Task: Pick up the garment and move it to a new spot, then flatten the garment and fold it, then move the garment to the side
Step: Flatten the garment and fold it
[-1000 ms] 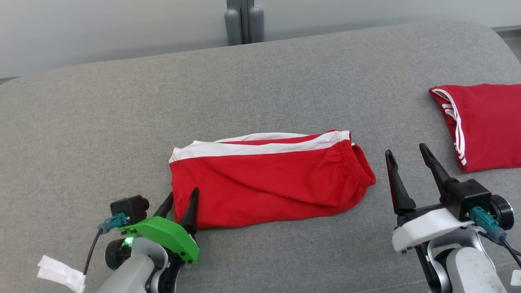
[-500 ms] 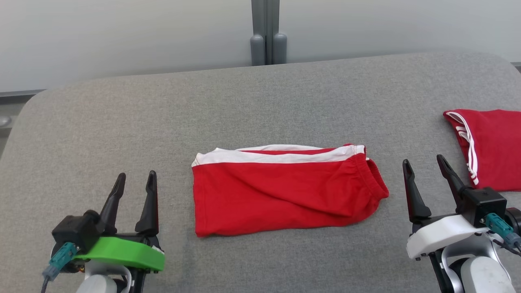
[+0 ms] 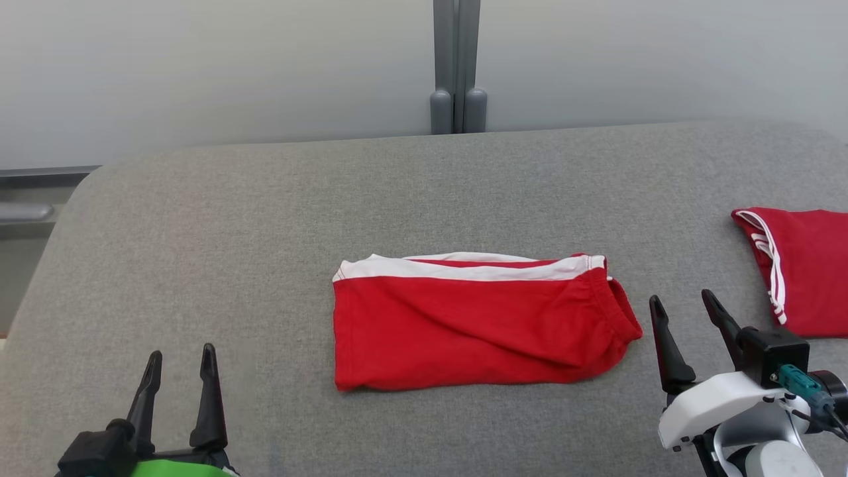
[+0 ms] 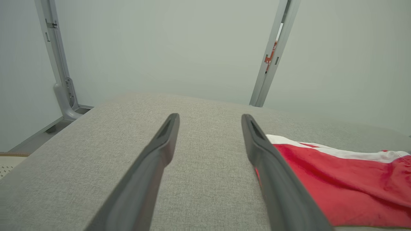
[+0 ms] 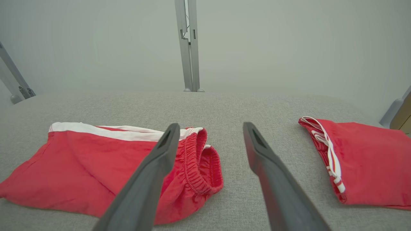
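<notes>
The shorts (image 3: 477, 324) lie folded between the left gripper (image 3: 182, 351) and right gripper (image 3: 682, 298), both spread wide and empty, so folding looks done and only moving them aside remains.

- Your left gripper (image 3: 182, 351) sits low in the bottom-L corner of the head view, fingers pointing up-frame, jaws wide apart.
- Its green wrist cover (image 3: 173, 469) just shows at the bottom edge, w/ a black block (image 3: 96, 450) on its L.
- Your right gripper (image 3: 681, 297) is bottom-R, fingers up-frame & leaning a bit left, jaws wide apart too.
- Behind it: white wrist cover (image 3: 712, 404), black cam block (image 3: 772, 348) & teal connector (image 3: 798, 384) on its R, pale forearm (image 3: 768, 460) below.
- Both wrist views: dark fingers (image 4: 154, 166) rise from the bottom edge, tips well apart.
</notes>
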`<state>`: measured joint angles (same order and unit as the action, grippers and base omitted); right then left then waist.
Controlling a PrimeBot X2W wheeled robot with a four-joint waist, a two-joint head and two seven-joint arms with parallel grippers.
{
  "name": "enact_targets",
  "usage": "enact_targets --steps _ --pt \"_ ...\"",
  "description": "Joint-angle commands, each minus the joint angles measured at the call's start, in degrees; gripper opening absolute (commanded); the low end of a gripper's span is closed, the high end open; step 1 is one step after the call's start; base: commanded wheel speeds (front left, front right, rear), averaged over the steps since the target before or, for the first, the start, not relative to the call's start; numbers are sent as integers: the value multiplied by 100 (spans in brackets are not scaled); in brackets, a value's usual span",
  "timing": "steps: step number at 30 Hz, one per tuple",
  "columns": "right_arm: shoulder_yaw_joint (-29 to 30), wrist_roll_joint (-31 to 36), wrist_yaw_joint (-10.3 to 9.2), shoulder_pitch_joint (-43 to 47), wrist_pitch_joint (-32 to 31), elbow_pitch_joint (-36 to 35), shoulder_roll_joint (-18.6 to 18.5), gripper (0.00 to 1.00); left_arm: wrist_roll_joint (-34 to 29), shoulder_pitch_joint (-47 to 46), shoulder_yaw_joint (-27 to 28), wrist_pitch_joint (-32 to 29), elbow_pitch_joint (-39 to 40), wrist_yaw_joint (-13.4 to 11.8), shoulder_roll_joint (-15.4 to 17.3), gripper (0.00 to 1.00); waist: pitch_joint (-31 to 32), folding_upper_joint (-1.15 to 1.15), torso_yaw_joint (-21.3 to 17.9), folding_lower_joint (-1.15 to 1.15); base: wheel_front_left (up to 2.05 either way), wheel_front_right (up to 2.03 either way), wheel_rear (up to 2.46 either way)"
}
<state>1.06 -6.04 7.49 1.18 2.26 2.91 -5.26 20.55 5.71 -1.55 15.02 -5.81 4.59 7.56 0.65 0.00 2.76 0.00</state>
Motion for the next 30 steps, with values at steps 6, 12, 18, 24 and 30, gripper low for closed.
enact_targets --steps 6,12,18,24,30 --pt "27 -28 -1 130 -64 -9 7 100 -203 178 168 16 3 147 -134 100 75 0 69 0 0 0 0" --pt "31 -53 -1 109 -114 29 16 100 -258 44 147 16 -92 228 -160 100 81 0 47 0 0 0 0" --pt "8 -56 -1 46 -126 51 37 100 -246 -110 93 16 -216 259 -111 100 64 0 8 0 0 0 0" --pt "-63 -283 -1 -304 -612 231 59 100 -221 -185 69 16 -254 283 -81 100 -18 0 -75 0 0 0 0" --pt "-60 -665 -1 -1315 -2549 849 71 100 -245 -301 27 16 -206 295 -107 100 -218 0 -138 0 0 0 0"
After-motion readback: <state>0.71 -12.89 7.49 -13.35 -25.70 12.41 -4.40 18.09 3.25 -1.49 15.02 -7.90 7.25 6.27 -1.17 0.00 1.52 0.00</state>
